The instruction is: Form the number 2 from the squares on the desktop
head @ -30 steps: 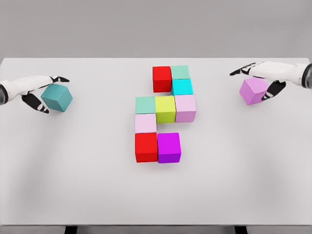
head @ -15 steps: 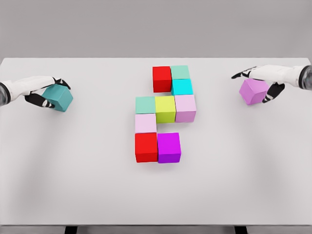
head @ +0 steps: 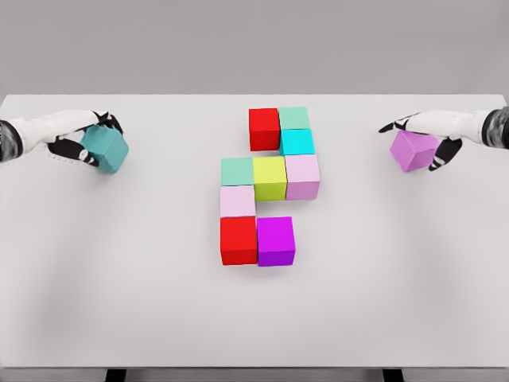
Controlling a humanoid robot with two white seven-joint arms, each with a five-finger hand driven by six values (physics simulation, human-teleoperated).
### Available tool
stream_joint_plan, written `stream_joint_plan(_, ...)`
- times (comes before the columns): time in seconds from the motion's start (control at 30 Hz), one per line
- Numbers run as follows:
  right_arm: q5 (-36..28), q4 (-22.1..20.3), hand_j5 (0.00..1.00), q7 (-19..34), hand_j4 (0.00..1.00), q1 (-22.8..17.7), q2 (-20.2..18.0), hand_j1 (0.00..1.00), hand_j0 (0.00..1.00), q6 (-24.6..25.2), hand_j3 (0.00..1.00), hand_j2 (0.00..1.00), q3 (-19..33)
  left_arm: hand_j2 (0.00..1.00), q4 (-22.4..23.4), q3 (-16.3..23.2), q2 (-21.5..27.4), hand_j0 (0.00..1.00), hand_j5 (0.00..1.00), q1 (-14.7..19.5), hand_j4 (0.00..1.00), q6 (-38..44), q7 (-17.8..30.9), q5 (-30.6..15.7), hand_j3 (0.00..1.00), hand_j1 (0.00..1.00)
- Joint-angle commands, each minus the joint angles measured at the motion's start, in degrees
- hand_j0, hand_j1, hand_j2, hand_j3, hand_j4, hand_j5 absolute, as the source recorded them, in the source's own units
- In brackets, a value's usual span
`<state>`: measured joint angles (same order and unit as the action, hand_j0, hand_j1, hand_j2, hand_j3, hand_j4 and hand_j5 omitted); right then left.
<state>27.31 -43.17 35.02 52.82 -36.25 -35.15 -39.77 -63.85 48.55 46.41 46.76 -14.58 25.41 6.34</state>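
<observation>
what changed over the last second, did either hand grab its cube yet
The left robot hand closed on the teal cube and carried it slightly right and up. The right robot hand stayed around the violet cube, barely shifting. The nine centre cubes did not move.

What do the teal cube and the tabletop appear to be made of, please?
Teal cube: looks like smooth matte plastic or painted wood, with flat even colour and no grain; this is a render, so uncertain. Tabletop: plain white, matte and laminate-like, with only soft shadows and no glare.
</observation>
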Motion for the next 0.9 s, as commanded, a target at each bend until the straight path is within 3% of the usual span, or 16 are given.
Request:
stream_joint_plan(0.0, 0.1, 0.4, 1.00, 0.0, 1.00, 0.0, 0.1, 1.00, 1.00, 0.1, 1.00, 1.00, 0.1, 0.32, -0.4, 0.0, -1.4, 0.32, 0.32, 0.0, 0.32, 0.3, 0.3, -0.5, 0.32, 0.32)
stream_joint_plan(0.13, 0.1, 0.5, 1.00, 0.0, 1.00, 0.1, 0.1, 1.00, 1.00, 0.1, 1.00, 1.00, 0.1, 0.29, -0.4, 0.0, -3.8, 0.29, 0.29, 1.0, 0.29, 0.4, 0.6, -0.5, 0.29, 0.29)
stream_joint_plan(0.4, 0.4, 0.5, 1.00, 0.0, 1.00, 0.1, 0.7, 1.00, 1.00, 0.1, 1.00, 1.00, 0.1, 0.29, -0.2, 0.0, -11.4, 0.29, 0.29, 4.0, 0.29, 13.8, 1.6, -0.6, 0.29, 0.29)
stream_joint_plan(0.83, 1.7, 2.2, 1.00, 0.0, 1.00, 0.7, 1.4, 1.00, 1.00, 0.1, 1.00, 1.00, 0.1, 0.29, 0.4, -0.1, -20.0, 0.29, 0.29, 7.5, 0.29, 24.3, 3.6, -1.1, 0.29, 0.29)
stream_joint_plan(0.87, 1.6, 2.2, 0.94, 0.0, 0.94, 0.8, 1.4, 0.94, 0.94, 0.1, 0.94, 0.94, 0.2, 0.29, 0.4, -0.1, -21.1, 0.29, 0.29, 7.8, 0.29, 25.7, 3.5, -1.1, 0.29, 0.29)
